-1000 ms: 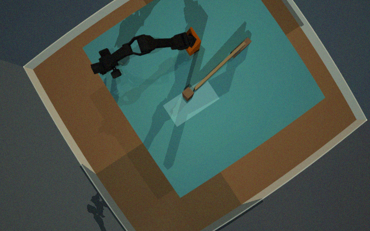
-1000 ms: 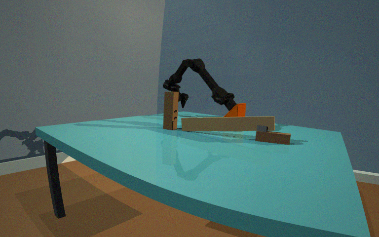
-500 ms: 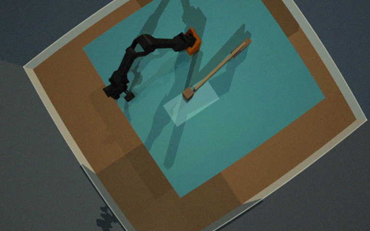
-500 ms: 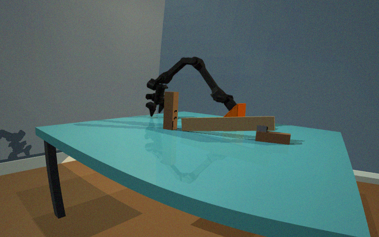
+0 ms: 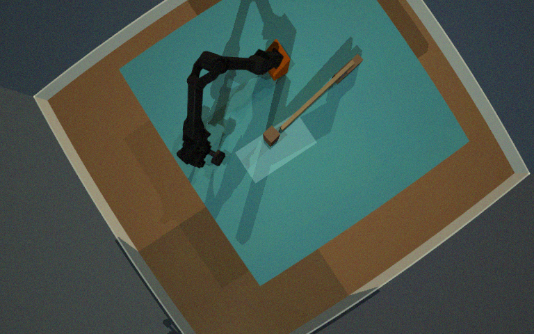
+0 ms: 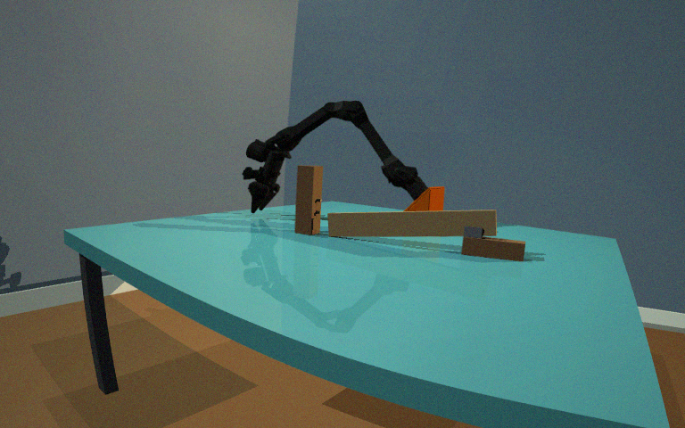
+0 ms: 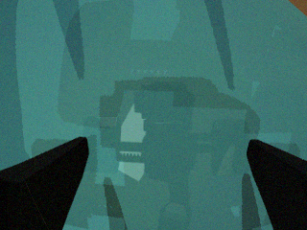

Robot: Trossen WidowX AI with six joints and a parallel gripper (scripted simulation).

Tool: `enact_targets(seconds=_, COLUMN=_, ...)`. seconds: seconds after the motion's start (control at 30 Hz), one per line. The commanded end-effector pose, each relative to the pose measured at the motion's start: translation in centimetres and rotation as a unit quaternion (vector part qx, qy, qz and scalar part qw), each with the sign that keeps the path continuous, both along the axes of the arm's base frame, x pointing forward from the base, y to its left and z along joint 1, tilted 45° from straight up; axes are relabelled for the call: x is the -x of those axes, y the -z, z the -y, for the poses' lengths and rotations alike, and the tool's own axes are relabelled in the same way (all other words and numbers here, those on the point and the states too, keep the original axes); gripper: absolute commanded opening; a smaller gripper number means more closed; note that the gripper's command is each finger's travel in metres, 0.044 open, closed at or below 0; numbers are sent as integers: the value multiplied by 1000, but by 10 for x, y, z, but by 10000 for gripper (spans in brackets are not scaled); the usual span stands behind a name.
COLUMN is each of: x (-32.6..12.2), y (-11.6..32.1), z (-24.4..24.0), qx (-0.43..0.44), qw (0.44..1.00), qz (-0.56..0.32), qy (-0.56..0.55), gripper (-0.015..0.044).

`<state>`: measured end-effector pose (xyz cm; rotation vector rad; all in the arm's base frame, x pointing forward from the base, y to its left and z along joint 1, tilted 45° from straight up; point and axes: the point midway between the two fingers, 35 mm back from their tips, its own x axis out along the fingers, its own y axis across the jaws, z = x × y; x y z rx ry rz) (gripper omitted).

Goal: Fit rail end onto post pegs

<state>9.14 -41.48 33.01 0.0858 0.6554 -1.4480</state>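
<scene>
The long pale rail (image 5: 309,101) (image 6: 404,224) stands on its narrow edge, its near end down on the table beside the post and a small gap from it. Its far end sits at the grey bracket (image 6: 473,232) on the low brown footboard block (image 5: 358,59) (image 6: 492,247). The upright brown post (image 5: 270,134) (image 6: 306,199) has two dark pegs, an upper peg (image 6: 317,201) and a lower peg (image 6: 317,212), facing the rail end and uncovered. My gripper (image 6: 257,208) (image 7: 171,148) is open and empty, pointing down above the table, on the post's side away from the rail.
The orange arm base (image 5: 279,70) (image 6: 435,200) stands behind the rail in the exterior view. The teal table (image 5: 374,157) (image 6: 429,312) carries arm shadows and reflections. Its edge runs close beside the gripper in the top view.
</scene>
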Motion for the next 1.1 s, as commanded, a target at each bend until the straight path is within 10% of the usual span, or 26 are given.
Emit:
enact_targets(seconds=0.0, x=-35, y=10, z=-11, qx=-7, qw=999, qz=-25, qy=-45, gripper=440)
enact_targets(seconds=0.67, x=-217, y=65, z=-143, qx=-10, qw=930, qz=-175, qy=-322, gripper=440)
enact_targets(seconds=1.07, x=-261, y=147, z=-240, qx=-35, qw=795, qz=-373, qy=-477, gripper=440)
